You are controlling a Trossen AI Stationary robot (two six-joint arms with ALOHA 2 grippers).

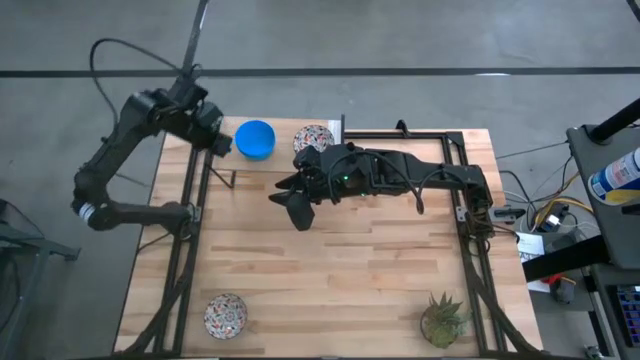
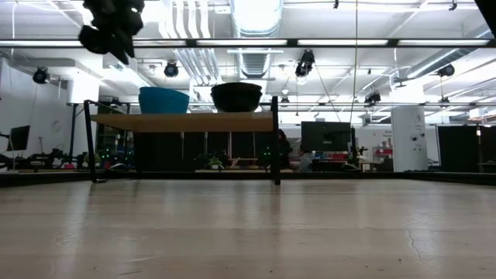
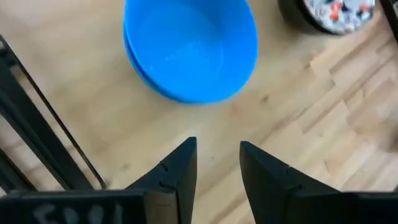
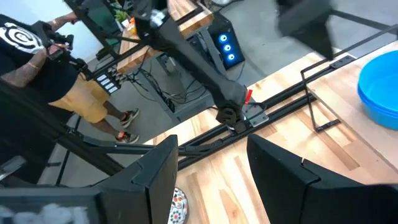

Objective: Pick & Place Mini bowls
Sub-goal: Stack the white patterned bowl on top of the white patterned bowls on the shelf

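My left gripper [image 3: 216, 163] hangs with its fingers apart and nothing between them, just short of a blue mini bowl [image 1: 255, 139]: plain, bright and glossy. It looks like two nested, though I cannot tell. Beyond it sits a patterned mini bowl [image 1: 313, 137], white with dense multicoloured ornament. My right gripper [image 1: 293, 205], fingers apart and empty, is beside that one. Another patterned bowl [image 1: 225, 316] lies well away across the worktop [image 1: 340, 280]. I count two patterned.
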